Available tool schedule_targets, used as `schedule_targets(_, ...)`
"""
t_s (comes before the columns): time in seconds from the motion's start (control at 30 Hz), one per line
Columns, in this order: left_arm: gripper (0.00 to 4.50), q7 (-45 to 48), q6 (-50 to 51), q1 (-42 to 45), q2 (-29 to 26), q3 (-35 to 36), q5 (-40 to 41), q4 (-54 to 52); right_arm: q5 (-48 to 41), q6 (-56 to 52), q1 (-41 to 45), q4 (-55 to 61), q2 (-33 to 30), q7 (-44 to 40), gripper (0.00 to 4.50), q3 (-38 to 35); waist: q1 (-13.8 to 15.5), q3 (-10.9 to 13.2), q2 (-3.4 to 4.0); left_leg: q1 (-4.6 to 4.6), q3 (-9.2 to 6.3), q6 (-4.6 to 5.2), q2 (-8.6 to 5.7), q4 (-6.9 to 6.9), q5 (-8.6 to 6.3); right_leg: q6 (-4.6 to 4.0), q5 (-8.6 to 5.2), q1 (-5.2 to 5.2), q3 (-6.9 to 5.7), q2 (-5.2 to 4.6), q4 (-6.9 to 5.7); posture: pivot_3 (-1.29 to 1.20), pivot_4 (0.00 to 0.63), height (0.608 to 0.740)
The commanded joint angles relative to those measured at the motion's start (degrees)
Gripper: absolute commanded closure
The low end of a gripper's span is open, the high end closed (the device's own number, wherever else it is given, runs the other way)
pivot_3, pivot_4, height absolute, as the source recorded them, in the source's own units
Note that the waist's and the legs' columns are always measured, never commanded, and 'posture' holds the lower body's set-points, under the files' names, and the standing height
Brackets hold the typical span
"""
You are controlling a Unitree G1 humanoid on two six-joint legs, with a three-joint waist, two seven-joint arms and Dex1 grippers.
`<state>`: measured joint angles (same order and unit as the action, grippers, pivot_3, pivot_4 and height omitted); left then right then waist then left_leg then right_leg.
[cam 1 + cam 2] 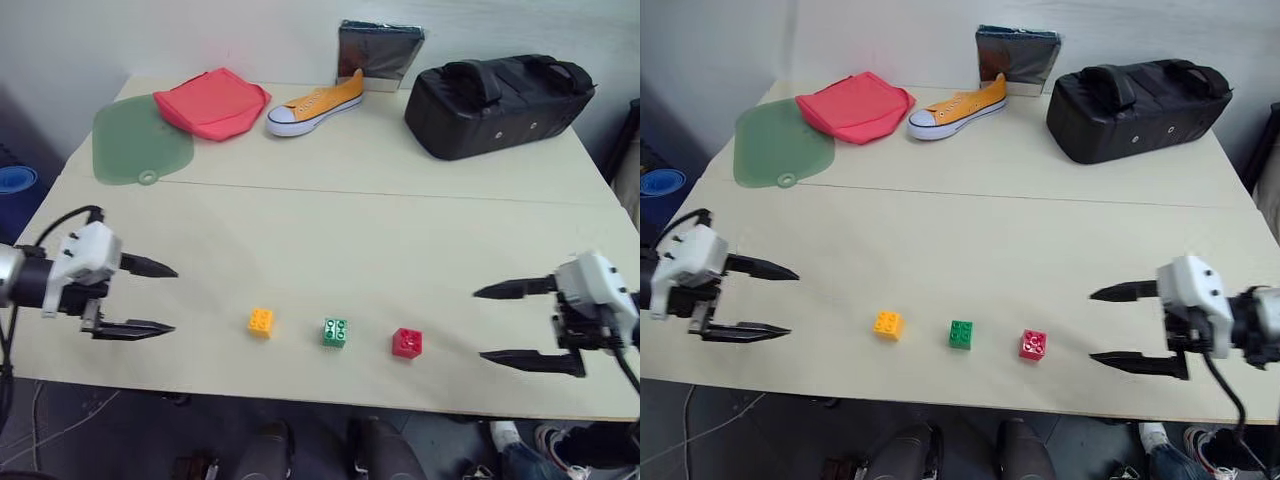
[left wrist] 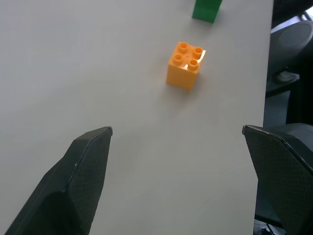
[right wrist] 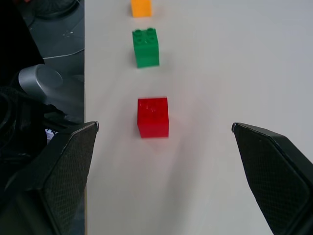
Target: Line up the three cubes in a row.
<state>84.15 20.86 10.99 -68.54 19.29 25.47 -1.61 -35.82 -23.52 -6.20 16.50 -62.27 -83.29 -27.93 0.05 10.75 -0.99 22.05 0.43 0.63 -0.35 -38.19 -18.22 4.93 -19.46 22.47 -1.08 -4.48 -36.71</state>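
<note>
Three small studded cubes stand in a row near the table's front edge: yellow-orange (image 1: 260, 322) on the left, green (image 1: 335, 332) in the middle, red (image 1: 407, 343) on the right. My left gripper (image 1: 160, 297) hovers open to the left of the yellow-orange cube, apart from it, fingers pointing toward the row. On the other side, my right gripper (image 1: 492, 324) is open too, to the right of the red cube and clear of it. The left wrist view has the yellow-orange cube (image 2: 185, 65) ahead of the fingers; the right wrist view looks along the row from the red cube (image 3: 153, 117).
At the back of the table lie a green silicone mat (image 1: 138, 140), a red cloth pouch (image 1: 212, 101), an orange sneaker (image 1: 315, 103), a dark foil packet (image 1: 378, 53) and a black bag (image 1: 495, 103). A seam (image 1: 400, 194) crosses the table (image 1: 330, 240).
</note>
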Motion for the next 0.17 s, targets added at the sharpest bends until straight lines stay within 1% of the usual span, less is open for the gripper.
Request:
schedule_targets(0.03, 0.01, -0.77, 1.59, 0.39, -0.71, 2.56, 1.71, 0.03, 0.21, 1.55, -4.52, -1.44, -0.40, -3.70, 0.00, -7.23, -0.02, 0.00, 0.00, 0.00, 0.00, 0.00, 0.00, 0.01, 0.00, 0.00, 0.00, 0.00, 0.00, 0.00, -0.02, 0.00, 0.150, 0.740)
schedule_targets(0.1, 0.01, -0.43, 0.58, -0.26, -0.31, 2.50, 1.54, -0.93, 0.34, 1.91, -6.55, -1.72, 0.09, -4.07, 0.00, -8.92, -0.13, 0.00, 0.00, -0.06, 0.00, 0.00, 0.00, 0.03, 0.00, 0.00, 0.00, 0.00, 0.02, 0.01, -0.08, 0.00, 0.150, 0.740)
schedule_targets(0.17, 0.01, 0.17, -1.28, -1.31, -0.02, 1.92, 0.83, -1.30, 0.01, 1.64, -7.08, -1.44, 0.30, -3.44, 0.00, -8.99, -0.29, 0.00, 0.00, -0.10, 0.02, -0.01, 0.00, 0.06, 0.01, -0.01, 0.00, 0.01, 0.06, 0.01, -0.13, 0.00, 0.150, 0.740)
